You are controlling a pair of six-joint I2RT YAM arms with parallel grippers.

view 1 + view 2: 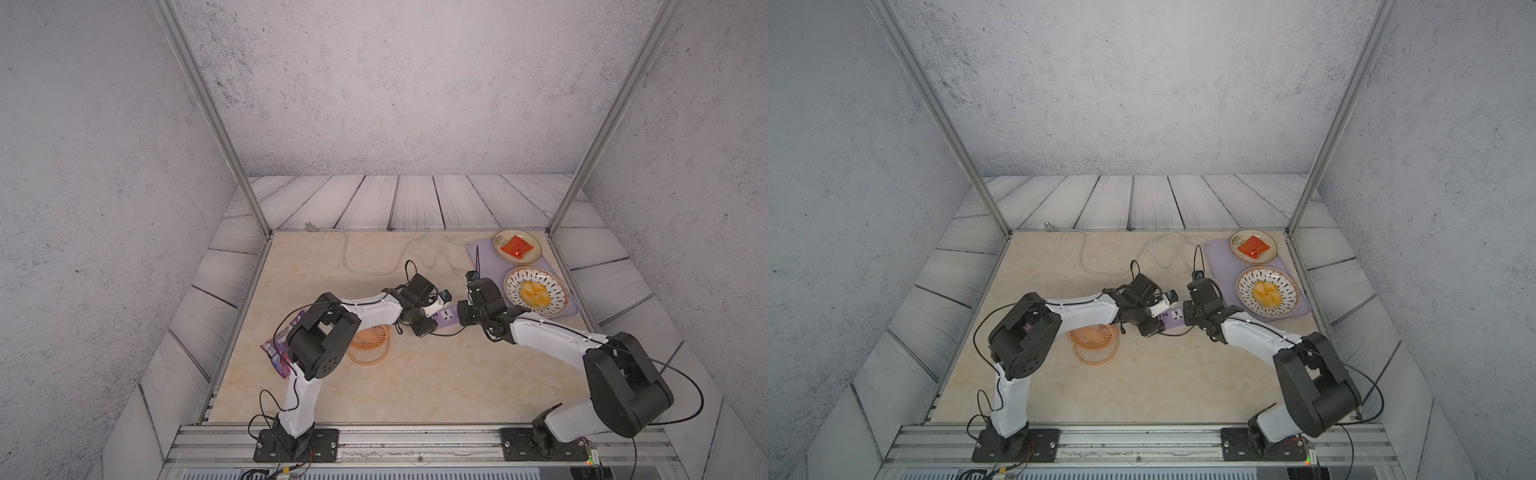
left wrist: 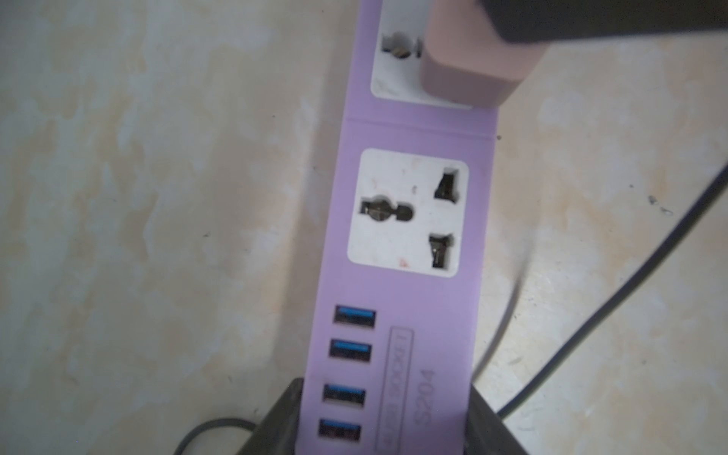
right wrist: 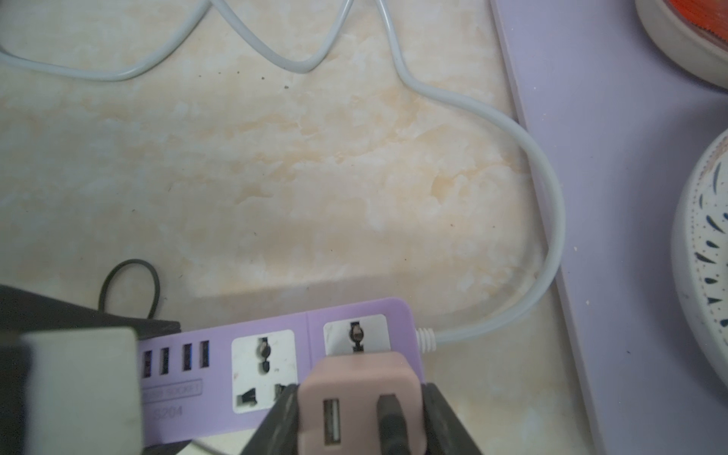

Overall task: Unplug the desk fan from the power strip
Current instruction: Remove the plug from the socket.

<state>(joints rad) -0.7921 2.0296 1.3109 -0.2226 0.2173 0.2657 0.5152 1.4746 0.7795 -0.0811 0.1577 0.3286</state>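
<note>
The lavender power strip (image 1: 444, 319) (image 1: 1173, 318) lies on the marble tabletop between my two arms. My left gripper (image 2: 386, 425) is shut on the power strip (image 2: 405, 291) at its USB end, one finger on each long side. My right gripper (image 3: 360, 421) is shut on the pinkish plug cube (image 3: 358, 394) (image 2: 472, 67). The cube sits over the socket nearest the cord, and the other socket is empty. The orange desk fan (image 1: 370, 345) (image 1: 1094, 343) lies near the left arm, partly hidden by it. Its black cable (image 2: 614, 299) runs along the table beside the strip.
The strip's whitish cord (image 1: 374, 270) (image 3: 547, 220) loops toward the back. A pale-purple tray (image 1: 478, 249) at the back right carries a plate (image 1: 536, 255) with a red packet and a patterned bowl (image 1: 559, 286) of yellow food. A purple snack wrapper (image 1: 276, 351) lies at the left edge.
</note>
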